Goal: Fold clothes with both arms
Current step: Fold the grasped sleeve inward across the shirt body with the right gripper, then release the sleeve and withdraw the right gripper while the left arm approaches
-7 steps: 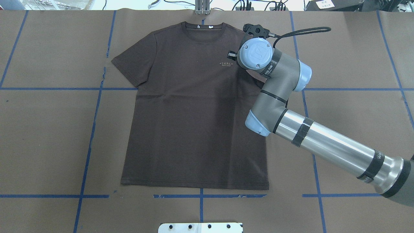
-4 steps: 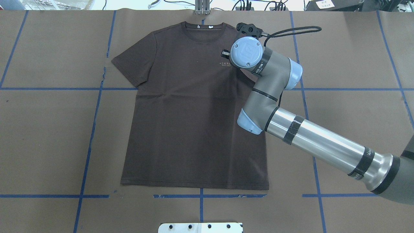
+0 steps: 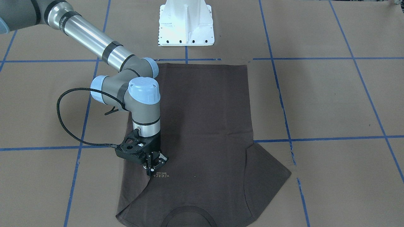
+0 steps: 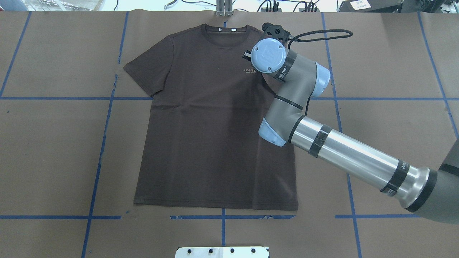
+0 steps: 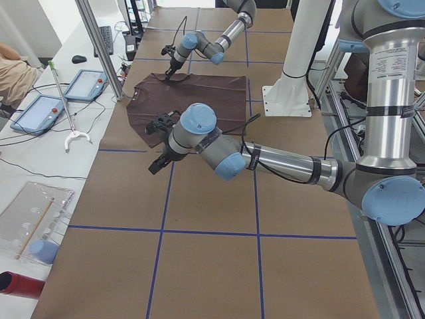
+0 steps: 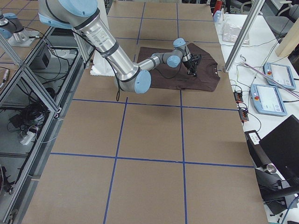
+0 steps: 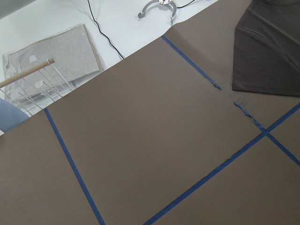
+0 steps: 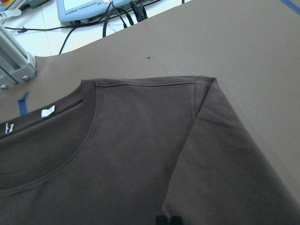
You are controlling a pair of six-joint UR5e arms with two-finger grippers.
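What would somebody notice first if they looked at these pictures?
First, the dark brown T-shirt spread flat in the middle of the brown table, which is crossed by blue tape lines. Next, the big silver right arm reaching over it, with the right gripper pinching one sleeve that lies folded onto the chest beside the pale lettering.

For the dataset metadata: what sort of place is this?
Likely a robotics lab cell: paper-covered table gridded in blue tape, teach pendants on the side bench, the right arm handling a T-shirt.
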